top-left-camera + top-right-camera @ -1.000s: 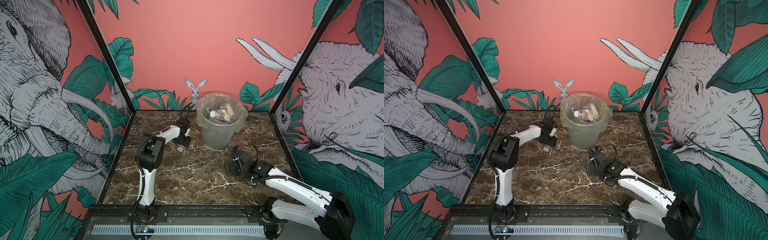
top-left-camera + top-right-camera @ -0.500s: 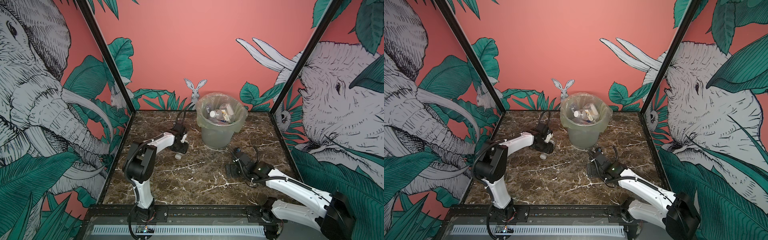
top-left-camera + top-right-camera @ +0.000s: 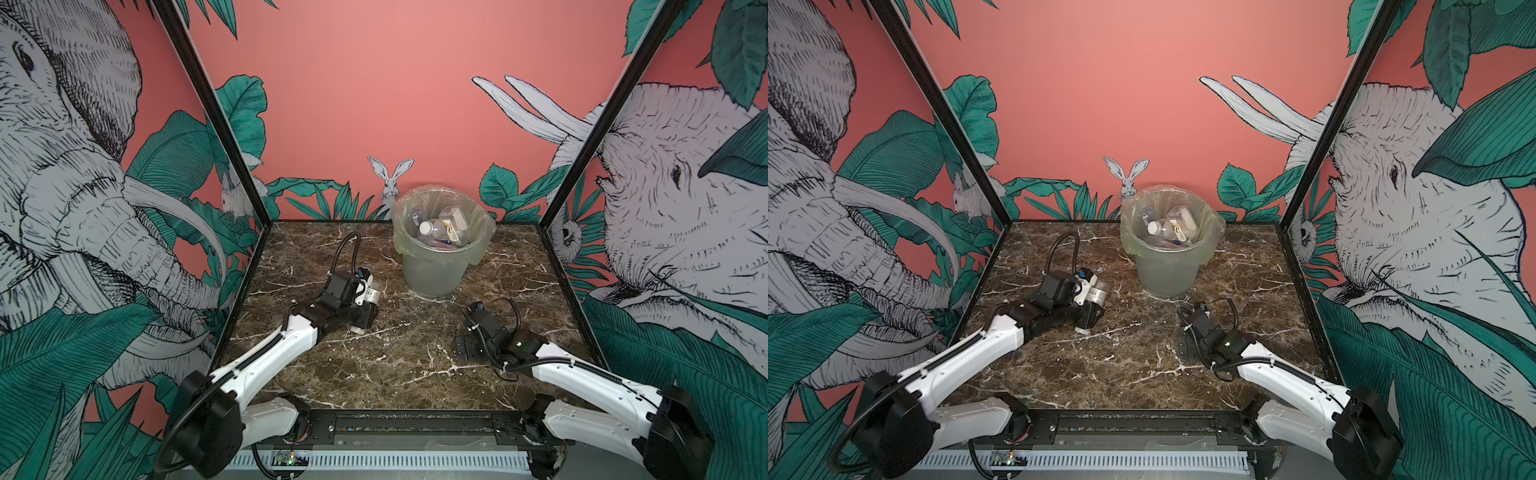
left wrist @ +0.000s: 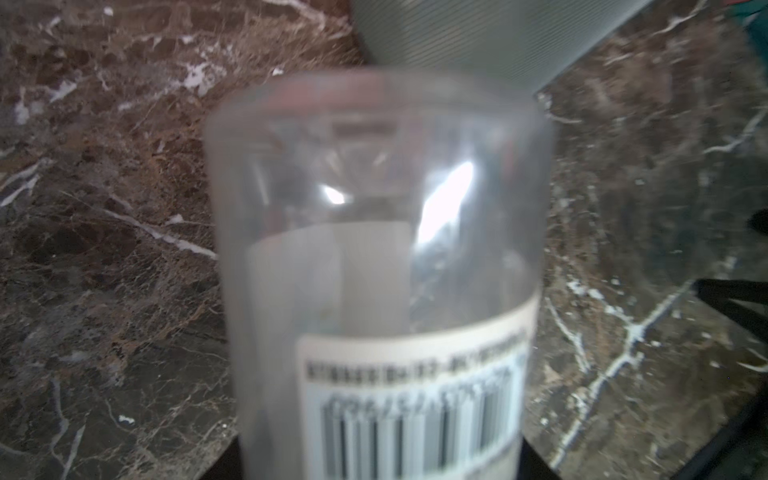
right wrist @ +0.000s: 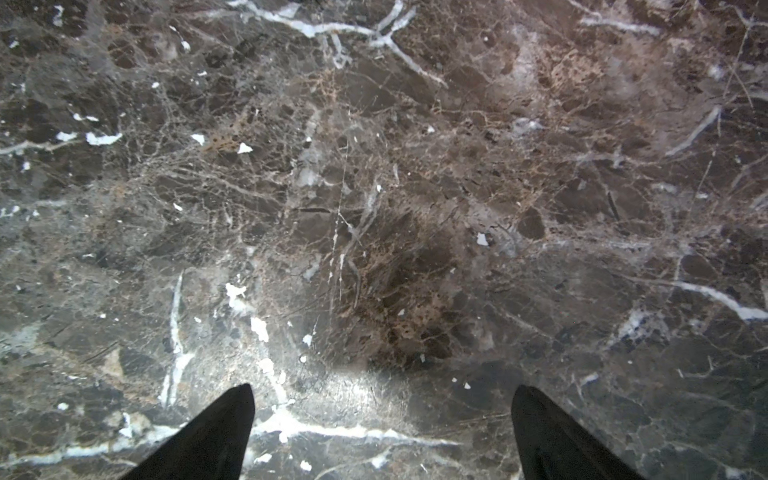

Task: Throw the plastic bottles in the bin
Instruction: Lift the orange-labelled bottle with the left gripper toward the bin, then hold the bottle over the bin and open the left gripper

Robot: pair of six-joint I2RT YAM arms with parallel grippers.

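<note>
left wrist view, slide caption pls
Clear barcode-labelled bottle close up over the marble table, ribbed wall of the bin beyond.

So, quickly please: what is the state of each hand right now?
Left hand: closed, holding a clear bottle.
Right hand: open, holding nothing.

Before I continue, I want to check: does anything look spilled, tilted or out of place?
Nothing stands out. The bin stands upright, the left tool grips one bottle, the right tool is open.
</note>
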